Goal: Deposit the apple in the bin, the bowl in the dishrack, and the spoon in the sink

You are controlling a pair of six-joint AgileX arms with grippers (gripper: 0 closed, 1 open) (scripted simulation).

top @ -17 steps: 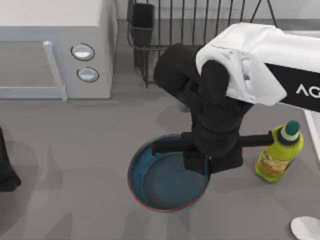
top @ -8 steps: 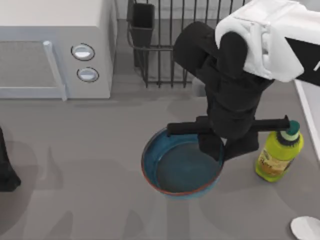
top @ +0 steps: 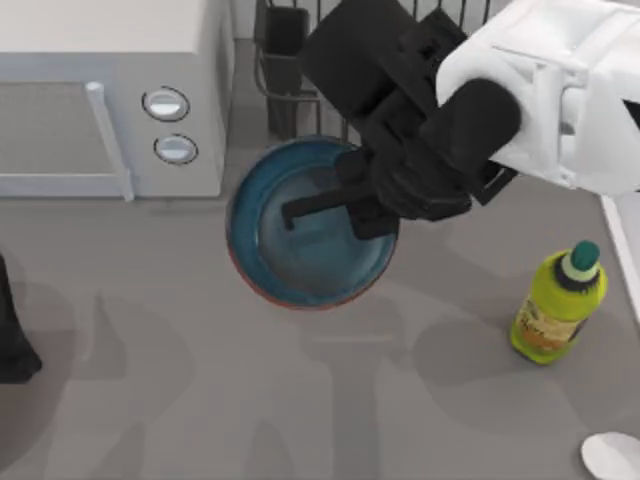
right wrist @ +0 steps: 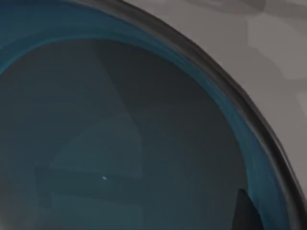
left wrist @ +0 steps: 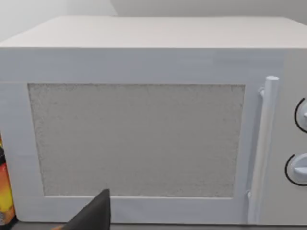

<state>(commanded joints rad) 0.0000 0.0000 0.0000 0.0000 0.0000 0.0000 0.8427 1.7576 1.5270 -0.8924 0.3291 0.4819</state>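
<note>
The teal-blue bowl (top: 290, 235) with its reddish-brown rim hangs tilted above the table, just in front of the black wire dishrack (top: 335, 75). My right gripper (top: 365, 205) is shut on the bowl's right rim, one finger reaching across the inside. In the right wrist view the bowl's inside (right wrist: 120, 134) is very close, with a dark fingertip (right wrist: 247, 213) at its rim. The pale spoon (top: 612, 455) lies at the table's front right corner. A strip of the sink's rim (top: 632, 250) shows at the right edge. The apple and the bin are out of view.
A white microwave (top: 100, 90) with two knobs stands at the back left, close in the left wrist view (left wrist: 144, 139). A yellow-green bottle (top: 558, 305) stands upright at the right. The rack's dark cutlery cup (top: 285, 35) is beside the bowl. My left arm (top: 10, 335) is parked at the left edge.
My right gripper has lifted the bowl off the table and carried it back and to the left, up to the front of the dishrack. The left arm has not moved.
</note>
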